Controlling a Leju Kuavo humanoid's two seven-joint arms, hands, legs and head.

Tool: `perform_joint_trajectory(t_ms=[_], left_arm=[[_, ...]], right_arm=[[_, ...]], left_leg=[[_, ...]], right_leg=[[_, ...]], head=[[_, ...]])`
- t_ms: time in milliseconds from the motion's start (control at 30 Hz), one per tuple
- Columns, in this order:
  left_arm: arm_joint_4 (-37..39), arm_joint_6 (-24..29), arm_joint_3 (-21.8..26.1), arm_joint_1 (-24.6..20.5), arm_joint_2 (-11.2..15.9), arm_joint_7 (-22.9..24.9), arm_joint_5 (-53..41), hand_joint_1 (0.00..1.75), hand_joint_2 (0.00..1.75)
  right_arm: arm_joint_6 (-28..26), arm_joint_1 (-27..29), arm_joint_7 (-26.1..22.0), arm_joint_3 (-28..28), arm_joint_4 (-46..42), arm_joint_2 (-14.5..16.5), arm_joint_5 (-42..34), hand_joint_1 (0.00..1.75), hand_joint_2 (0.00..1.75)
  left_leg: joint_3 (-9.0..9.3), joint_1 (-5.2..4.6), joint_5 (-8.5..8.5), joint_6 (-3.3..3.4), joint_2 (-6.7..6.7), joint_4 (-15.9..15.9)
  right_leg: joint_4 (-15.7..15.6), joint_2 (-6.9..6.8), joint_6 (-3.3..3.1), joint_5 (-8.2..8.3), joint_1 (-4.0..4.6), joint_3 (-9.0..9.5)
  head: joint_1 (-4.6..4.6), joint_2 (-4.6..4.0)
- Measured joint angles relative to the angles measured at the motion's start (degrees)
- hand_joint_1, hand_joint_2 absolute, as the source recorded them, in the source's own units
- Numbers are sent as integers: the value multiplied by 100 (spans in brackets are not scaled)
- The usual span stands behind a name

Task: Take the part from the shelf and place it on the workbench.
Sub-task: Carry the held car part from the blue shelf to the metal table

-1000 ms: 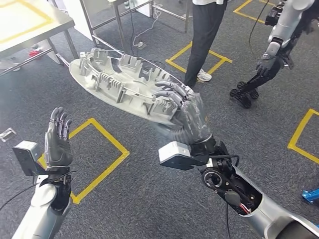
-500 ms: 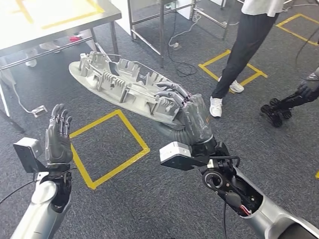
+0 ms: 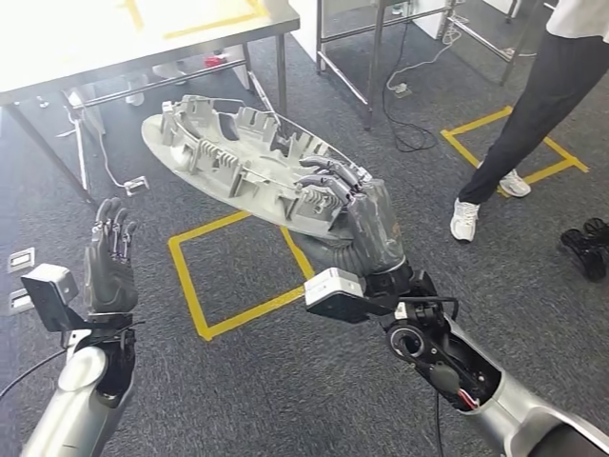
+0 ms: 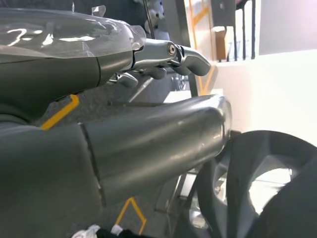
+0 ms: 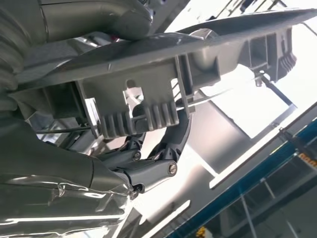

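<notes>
The right robot hand (image 3: 363,224) reaches forward from a bent silver arm and grips the near end of the part (image 3: 244,162), a long, pale grey oval moulding with ribbed fins and clips standing up from its face. Its dark fingers (image 3: 326,181) curl over the top edge of the part while the palm sits beneath it. In the right wrist view the fingers (image 5: 149,171) hook around a finned bracket on the part (image 5: 186,54), with the thumb pressed against the opposite face. The part is carried in the air above the grey carpeted floor (image 3: 287,381), roughly level, its far end pointing towards the counter (image 3: 136,33), a bright-topped metal-legged counter with yellow tape lines, which stands beyond it and apart from it.

The left robot hand (image 3: 109,262) is raised on an upright forearm, palm turned towards the part, fingers straight, spread slightly and holding nothing. In the left wrist view its fingers (image 4: 164,52) extend straight out.

A yellow taped square (image 3: 233,267) lies on the floor between the two arms. A person's legs (image 3: 531,114) in dark trousers and white shoes stand to the right.
</notes>
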Motion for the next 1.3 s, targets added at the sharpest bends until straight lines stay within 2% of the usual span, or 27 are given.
perform_joint_trajectory(t_ms=[33, 67, 100, 133, 167, 233, 267, 333, 400, 433, 500, 533, 567, 600, 667, 733, 833, 900, 933, 1000, 1067, 1100, 1133, 1200, 1233, 1267, 1300], left_arm=[[0, 0, -4, 7, -2, 0, 2, 0, 0], [0, 0, -6, 13, -2, 0, 4, 0, 0], [0, 0, -7, 15, -1, 0, 5, 0, 0], [0, 0, -7, 15, 1, 0, 7, 0, 0], [0, 0, -7, 12, 2, 0, 7, 0, 0], [-1, -3, -8, 0, -2, 0, 7, 0, 0], [-1, -7, -8, -7, -2, 0, 8, 0, 0], [0, -16, -9, -13, 1, 1, 10, 0, 0], [0, -27, -9, -19, 2, 3, 20, 0, 0], [0, -31, -12, -25, 2, 8, 28, 0, 0], [1, -33, -21, -31, 1, 29, 43, 0, 0], [1, -33, -27, -27, 0, 43, 46, 0, 0], [1, -27, -32, -23, 1, 58, 48, 0, 0], [1, -13, -35, -19, 2, 74, 49, 0, 0], [0, 41, -38, -15, 4, 116, 46, 0, 0], [0, 134, -41, -10, 5, 182, 33, 0, 0], [-1, 257, -46, 11, 9, 261, 26, 0, 0], [-4, 309, -47, 14, 19, 291, 33, 0, 0], [-7, 324, -48, 5, 24, 311, 40, 0, 0], [-9, 333, -52, -4, 28, 349, 57, 0, 0], [-9, 357, -57, 7, 33, 369, 55, 0, 0], [-10, 378, -59, 10, 38, 373, 39, 0, 0], [-16, 403, -60, 12, 42, 374, 17, 0, 0], [-51, 442, -61, 2, 53, 374, -42, 0, 0], [-77, 458, -61, -5, 57, 375, -66, 0, 0], [-102, 469, -62, -10, 60, 380, -84, 0, 0], [-121, 478, -63, -10, 62, 389, -95, 0, 0]], right_arm=[[0, 6, 5, -7, 1, -1, 0, 175, 175], [0, 12, 10, -9, 2, -2, 0, 175, 175], [0, 17, 14, -10, 3, -3, 0, 175, 175], [0, 20, 16, -11, 3, -3, 0, 175, 175], [0, 21, 16, -13, 3, -4, 0, 175, 175], [1, 12, 16, -20, 2, -4, 0, 175, 175], [1, 9, 17, -23, 1, -4, 0, 175, 175], [0, 4, 27, -28, 0, -4, 1, 175, 175], [-9, 3, 56, -41, -3, -11, 20, 175, 175], [-18, 4, 74, -60, -4, -24, 37, 175, 175], [-37, 4, 114, -122, -5, -60, 65, 175, 175], [-42, 6, 128, -160, -5, -80, 69, 175, 175], [-43, 7, 139, -198, -5, -98, 69, 175, 175], [-39, 7, 143, -234, -5, -116, 65, 175, 175], [-5, 5, 142, -299, -5, -147, 24, 175, 175], [60, 3, 146, -340, -5, -157, -66, 175, 175], [144, 6, 160, -346, -3, -154, -239, 175, 175], [203, 19, 177, -348, 5, -149, -446, 175, 175], [237, 28, 185, -348, 14, -147, -560, 175, 175], [316, 47, 196, -342, 37, -145, -757, 175, 175], [417, 81, 221, -331, 71, -138, -966, 175, 175], [474, 100, 246, -326, 91, -128, -1099, 175, 175], [531, 115, 277, -322, 112, -115, -1249, 175, 175], [629, 122, 337, -320, 148, -87, -1555, 175, 175], [662, 118, 357, -322, 164, -76, -1673, 175, 175], [684, 114, 372, -324, 178, -67, -1753, 175, 175], [699, 112, 383, -326, 191, -61, -1807, 175, 175]], left_leg=[[-136, 9, -72, -6, 28, 263], [-160, 14, -39, -6, 41, 312], [-56, 16, 90, 3, 56, 121], [164, 13, 286, 20, 103, -272], [425, -9, 443, 50, 222, -741], [758, -62, 594, 138, 367, -1339], [795, -90, 575, 181, 378, -1419], [795, -91, 573, 254, 236, -1423], [829, -57, 581, 311, 123, -1461], [847, -39, 585, 338, 67, -1477], [856, -43, 581, 377, -58, -1474], [859, -52, 578, 389, -124, -1469], [865, -61, 572, 397, -192, -1463], [876, -68, 564, 403, -252, -1454], [903, -73, 539, 404, -360, -1431], [890, -84, 529, 375, -436, -1405], [810, -95, 562, 301, -486, -1389], [737, -125, 475, 240, -366, -1262], [632, -132, 349, 206, -264, -1040], [255, -95, 1, 146, -71, -281], [-50, -46, -154, 109, -3, 289], [-50, -27, -82, 99, 13, 266], [77, -13, 80, 95, 27, 5], [514, -9, 433, 110, 70, -838], [679, -18, 532, 131, 81, -1161], [770, -27, 566, 157, 87, -1341], [791, -31, 554, 174, 80, -1393]], right_leg=[[1, -83, -5, -5, 6, 0], [3, -166, -5, -11, 9, 1], [5, -244, 0, -19, 10, 5], [8, -315, 9, -31, 12, 17], [8, -382, 27, -49, 22, 32], [6, -489, 75, -84, 58, 63], [3, -539, 104, -99, 75, 78], [-14, -625, 165, -130, 79, 120], [164, -468, 213, -296, 61, 62], [437, -318, 225, -459, 54, -58], [1269, -62, 227, -824, 56, -448], [1604, -13, 223, -907, 61, -623], [1750, 11, 215, -880, 64, -720], [1652, 22, 200, -733, 65, -710], [941, 73, 143, -256, 66, -456], [331, 156, 95, 20, 80, -204], [114, 158, 68, 10, 85, -100], [32, 112, 39, 24, 42, -63], [-3, 88, 19, 35, 20, -44], [-15, 46, -7, 44, 19, -34], [-13, -2, -14, 42, 22, -34], [-11, -22, -11, 39, 20, -33], [-7, -38, -5, 35, 17, -31], [8, -61, 29, 16, 24, -35], [17, -70, 55, 5, 33, -40], [23, -78, 84, -7, 47, -45], [33, -83, 77, -31, 60, -48]], head=[[-22, 0], [-46, 0], [-72, 0], [-92, 0], [-105, 0], [-105, 0], [-95, 0], [-76, 0], [-42, 0], [-11, 0], [67, 0], [95, 0], [117, 0], [134, 0], [185, 0], [216, 0], [217, 0], [179, 0], [139, 0], [54, 0], [-12, 0], [-41, 0], [-66, 0], [-107, 0], [-112, 0], [-110, 0], [-95, 0]])
